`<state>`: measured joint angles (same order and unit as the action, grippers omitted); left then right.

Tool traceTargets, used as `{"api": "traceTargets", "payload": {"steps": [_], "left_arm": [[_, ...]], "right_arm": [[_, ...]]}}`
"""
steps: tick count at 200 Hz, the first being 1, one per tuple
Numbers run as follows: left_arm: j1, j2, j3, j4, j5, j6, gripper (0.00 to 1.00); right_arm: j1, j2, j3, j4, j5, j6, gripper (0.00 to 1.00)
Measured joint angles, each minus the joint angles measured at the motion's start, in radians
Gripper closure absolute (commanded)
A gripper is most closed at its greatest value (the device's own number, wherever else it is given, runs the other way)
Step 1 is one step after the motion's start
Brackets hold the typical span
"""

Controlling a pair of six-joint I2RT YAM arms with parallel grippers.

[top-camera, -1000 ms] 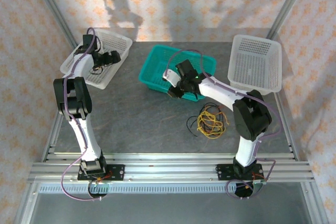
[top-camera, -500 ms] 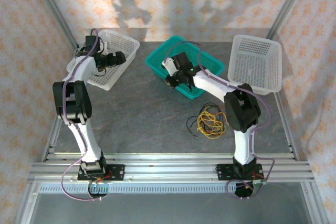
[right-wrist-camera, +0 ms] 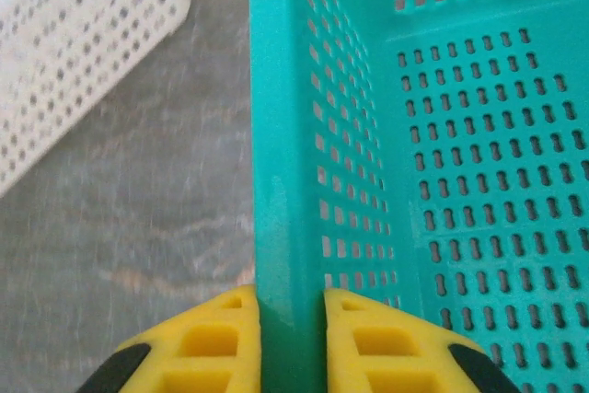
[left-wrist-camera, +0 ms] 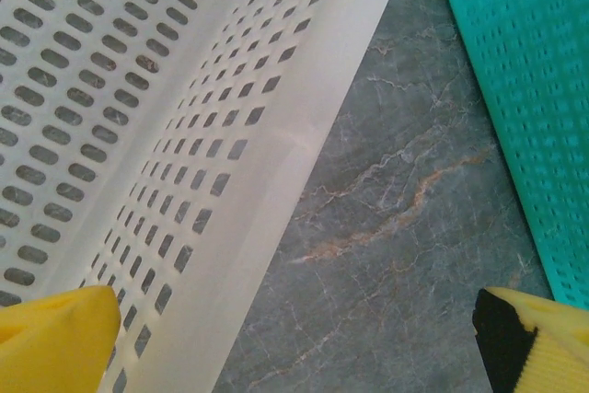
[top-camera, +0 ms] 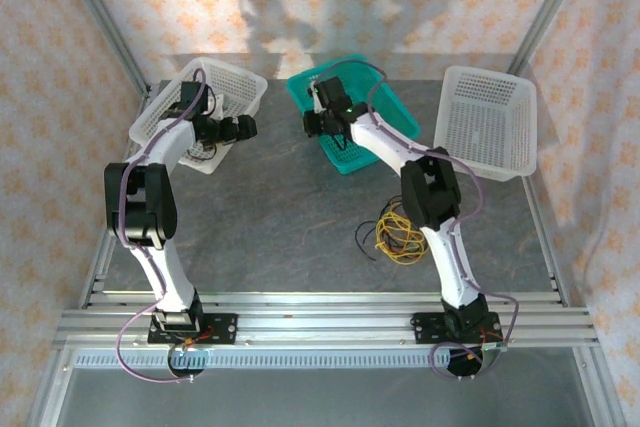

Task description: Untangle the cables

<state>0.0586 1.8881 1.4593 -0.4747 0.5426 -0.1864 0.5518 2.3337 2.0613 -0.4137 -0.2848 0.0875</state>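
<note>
**Right gripper pinches the green basket**

The right gripper (right-wrist-camera: 290, 324) squeezes the wall of the green basket (right-wrist-camera: 276, 117) between two yellow fingers (right-wrist-camera: 212, 342). The left gripper (left-wrist-camera: 294, 338) is spread wide over a white basket (left-wrist-camera: 110, 135) rim. The cables (top-camera: 400, 230) lie in one messy pile on the grey table (top-camera: 270, 217), well apart from both grippers: yellow, black and orange loops. There are three baskets, two white and one green.

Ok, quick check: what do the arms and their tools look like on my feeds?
Both arms, left arm and right arm, have white tubular links with chunky black joints, on black bases. A thin purple-grey cable loops along each. The left tool and right tool have yellow finger pads with black backing.
</note>
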Motion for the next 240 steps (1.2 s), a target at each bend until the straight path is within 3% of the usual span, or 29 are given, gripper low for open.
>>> {"api": "traceTargets", "payload": {"steps": [8, 33, 62, 124, 156, 168, 192, 240], "left_arm": [[-0.003, -0.003, 0.000, 0.000, 0.000, -0.003, 0.00], [-0.030, -0.008, 0.000, 0.013, 0.001, -0.019, 0.01], [-0.081, -0.007, 0.003, 0.042, 0.020, -0.057, 0.05], [-0.211, 0.129, 0.184, 0.108, 0.047, -0.135, 0.05], [-0.267, 0.226, 0.297, 0.121, 0.061, -0.174, 0.01], [-0.283, 0.267, 0.352, 0.120, 0.054, -0.180, 0.01], [-0.306, 0.313, 0.420, 0.104, -0.003, -0.188, 0.01], [-0.311, 0.335, 0.488, 0.070, -0.150, -0.235, 0.01]], "right_arm": [[-0.005, 0.036, 0.058, -0.008, -0.001, 0.037, 0.64], [-0.019, 0.106, 0.168, -0.016, -0.020, 0.117, 0.50], [-0.046, 0.096, 0.172, -0.012, -0.034, 0.164, 0.47], [-0.174, -0.299, -0.330, 0.127, 0.002, 0.216, 0.47], [-0.245, -0.476, -0.485, 0.192, 0.076, 0.208, 0.40], [-0.277, -0.523, -0.521, 0.190, 0.119, 0.206, 0.27], [-0.360, -0.560, -0.548, 0.167, 0.222, 0.202, 0.16], [-0.576, -0.525, -0.534, 0.096, 0.291, 0.208, 0.17]]}}
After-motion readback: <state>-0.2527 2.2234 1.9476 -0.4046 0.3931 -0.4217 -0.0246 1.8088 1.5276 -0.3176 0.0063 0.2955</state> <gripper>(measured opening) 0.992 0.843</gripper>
